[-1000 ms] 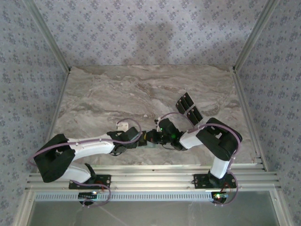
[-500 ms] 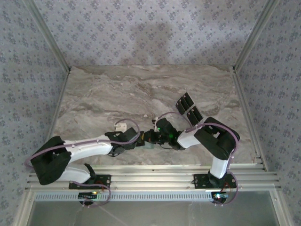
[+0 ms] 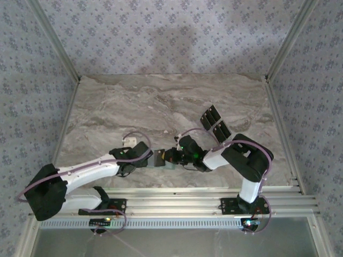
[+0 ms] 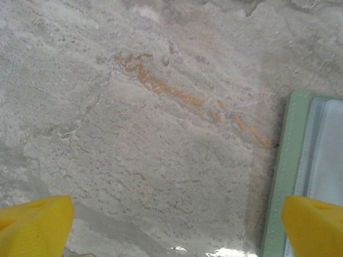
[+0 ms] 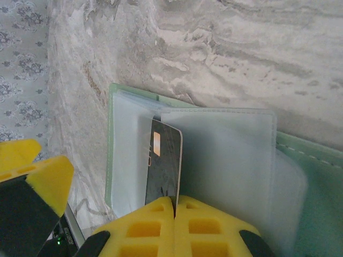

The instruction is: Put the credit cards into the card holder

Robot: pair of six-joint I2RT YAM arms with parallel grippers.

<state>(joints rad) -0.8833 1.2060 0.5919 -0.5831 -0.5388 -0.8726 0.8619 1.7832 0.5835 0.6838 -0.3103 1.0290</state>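
- Black and thin, one card (image 5: 163,160) is pinched by its lower edge in the right gripper (image 5: 174,206), whose yellow fingers (image 5: 144,230) press together on it. It stands over the open card holder (image 5: 111,160), at the mouth of a clear sleeve (image 5: 225,160).
- Whether the leading corner sits under the film or only on top of it is hard to tell from the wrist view. If it is on top, pushing on would skate the card across the sleeve rather than into it.
- The left gripper (image 4: 171,225) is spread wide and holds nothing. It hovers over bare marble table (image 4: 134,134), just beside the holder's green edge, so nothing pins the holder down. A firm push could slide the whole holder along the smooth stone.
- The sleeves look limp, so a card entering at a tilt could buckle the film or catch a seam and jam.
- A hold on so narrow an edge may let the card pivot or slip out under resistance.
- The remaining credit cards (image 3: 214,123) lie well apart, beyond the right arm's forearm. A wide swing of that arm might scatter them.
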